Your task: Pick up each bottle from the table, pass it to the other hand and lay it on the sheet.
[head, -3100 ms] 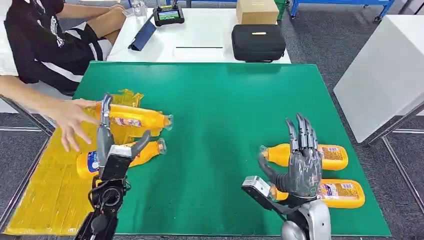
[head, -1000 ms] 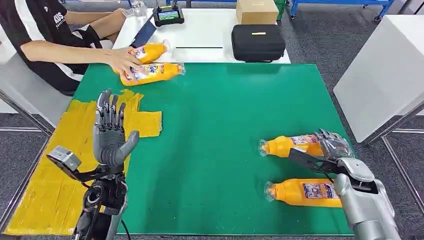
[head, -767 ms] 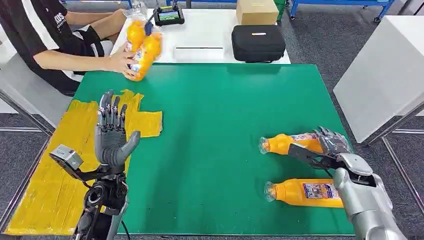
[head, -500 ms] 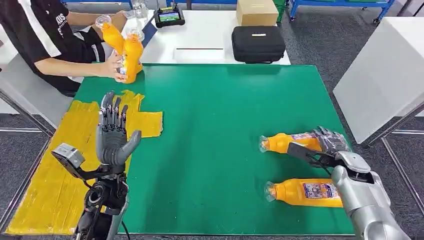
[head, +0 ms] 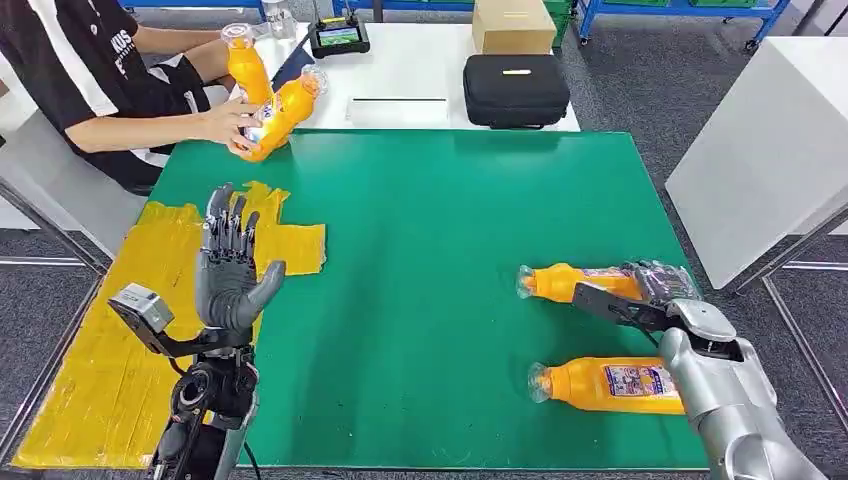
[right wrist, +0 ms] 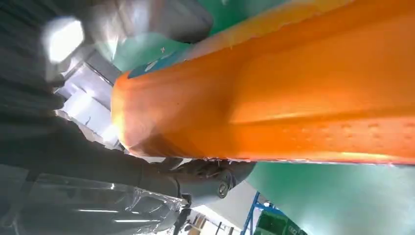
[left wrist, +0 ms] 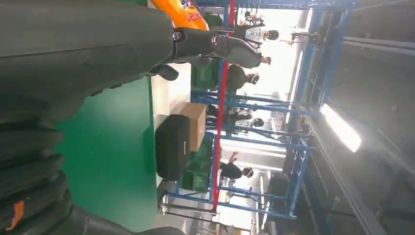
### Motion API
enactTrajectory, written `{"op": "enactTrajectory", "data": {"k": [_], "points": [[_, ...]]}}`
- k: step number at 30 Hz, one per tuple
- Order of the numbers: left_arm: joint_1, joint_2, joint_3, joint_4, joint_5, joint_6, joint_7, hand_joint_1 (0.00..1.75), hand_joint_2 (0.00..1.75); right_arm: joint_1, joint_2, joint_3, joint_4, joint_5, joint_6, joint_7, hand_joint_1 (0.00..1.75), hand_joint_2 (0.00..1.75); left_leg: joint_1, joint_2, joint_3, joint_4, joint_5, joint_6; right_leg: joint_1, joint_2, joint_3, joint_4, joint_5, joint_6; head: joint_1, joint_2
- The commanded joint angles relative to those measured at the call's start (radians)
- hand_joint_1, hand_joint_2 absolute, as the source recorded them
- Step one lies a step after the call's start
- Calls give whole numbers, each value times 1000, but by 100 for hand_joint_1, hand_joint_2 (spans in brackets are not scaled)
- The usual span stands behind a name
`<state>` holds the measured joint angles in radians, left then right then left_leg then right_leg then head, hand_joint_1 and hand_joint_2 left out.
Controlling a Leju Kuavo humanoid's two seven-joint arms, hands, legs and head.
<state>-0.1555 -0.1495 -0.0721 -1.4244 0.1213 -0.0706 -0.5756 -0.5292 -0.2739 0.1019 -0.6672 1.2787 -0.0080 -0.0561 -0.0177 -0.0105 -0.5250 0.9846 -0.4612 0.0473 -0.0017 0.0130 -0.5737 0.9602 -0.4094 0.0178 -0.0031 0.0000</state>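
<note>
- Far left, the yellow sheet is lying bare along the green table, waiting for a bottle.
- Above it, the left hand is standing upright, fingers spread, holding nothing.
- Up at the back, a person is gripping two orange bottles clear of the mat.
- Over on the right, the right hand is wrapping round the far bottle, thumb under, fingers over the label end; it is lying on the mat.
- The near bottle is lying just beside that arm, untouched.
- So we're at the pick-up: next calls for a firm lift, then carrying it across to that waiting left palm.
</note>
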Motion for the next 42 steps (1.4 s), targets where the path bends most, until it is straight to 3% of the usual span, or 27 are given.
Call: {"op": "enactTrajectory", "data": {"k": [1,11,12,13,14,15,17,18,19,27,31,32,33,34,42], "points": [[-32,13,-2,55,4,6,8,0,175,80,29,33,68,11,-5,19,175,175,2,-2,2,-2,0,-4,2,-4,4,-4,0,0,0,0],[-29,9,3,45,4,7,12,0,175,88,32,35,71,18,4,29,171,175,2,-3,2,-2,1,-4,2,-5,4,-4,0,0,0,0],[-30,10,4,44,3,7,14,0,175,85,35,36,78,21,9,33,155,175,2,-2,3,-1,0,-3,2,-3,4,-3,0,0,0,0],[-32,10,4,44,2,7,16,0,175,84,37,37,83,22,12,34,106,175,2,-2,3,-2,0,-4,2,-4,4,-4,0,0,0,0],[-34,10,5,45,1,7,18,0,175,83,39,37,88,22,16,34,45,175,2,-2,3,-2,0,-3,2,-3,4,-3,0,0,0,0],[-36,10,5,46,1,7,19,0,175,83,40,37,92,22,18,34,24,175,2,-2,3,-2,0,-4,2,-4,5,-3,0,0,0,0],[-36,10,5,46,1,7,19,0,175,85,42,38,92,22,17,33,24,175,2,-3,3,-2,0,-4,2,-4,5,-4,0,0,0,0],[-35,9,6,46,1,7,19,0,175,85,43,37,98,22,22,33,7,175,2,-2,3,-1,0,-3,2,-3,4,-3,0,0,1,0],[-35,9,6,45,1,7,20,0,175,87,47,35,100,22,28,34,0,175,2,-1,3,-2,0,-4,2,-3,5,-3,0,-1,-1,0],[-36,6,0,44,-3,9,29,0,175,97,78,26,103,25,55,53,0,175,2,5,5,-1,0,-4,2,2,4,-2,1,0,0,0],[-40,7,-3,49,-3,10,30,0,175,88,76,29,119,24,53,40,0,175,3,1,4,-2,2,-6,3,-3,5,-4,3,-1,1,0],[-40,7,-3,51,-3,11,30,0,175,90,77,23,116,15,40,26,28,175,2,4,9,-1,-1,-3,2,1,9,-3,1,-1,0,0],[-39,7,-3,51,-3,12,30,0,175,92,77,25,113,16,31,19,143,175,2,3,7,-1,0,-4,2,-1,7,-4,2,-1,0,0],[-35,8,-2,48,-3,13,29,0,175,98,80,20,101,11,3,7,173,175,2,4,8,-1,0,-3,2,1,9,-3,1,-1,0,0],[-32,8,-2,46,-2,14,29,0,175,98,84,19,96,10,-1,4,175,175,2,3,9,-2,0,-4,2,1,9,-4,2,-2,0,0]]}}
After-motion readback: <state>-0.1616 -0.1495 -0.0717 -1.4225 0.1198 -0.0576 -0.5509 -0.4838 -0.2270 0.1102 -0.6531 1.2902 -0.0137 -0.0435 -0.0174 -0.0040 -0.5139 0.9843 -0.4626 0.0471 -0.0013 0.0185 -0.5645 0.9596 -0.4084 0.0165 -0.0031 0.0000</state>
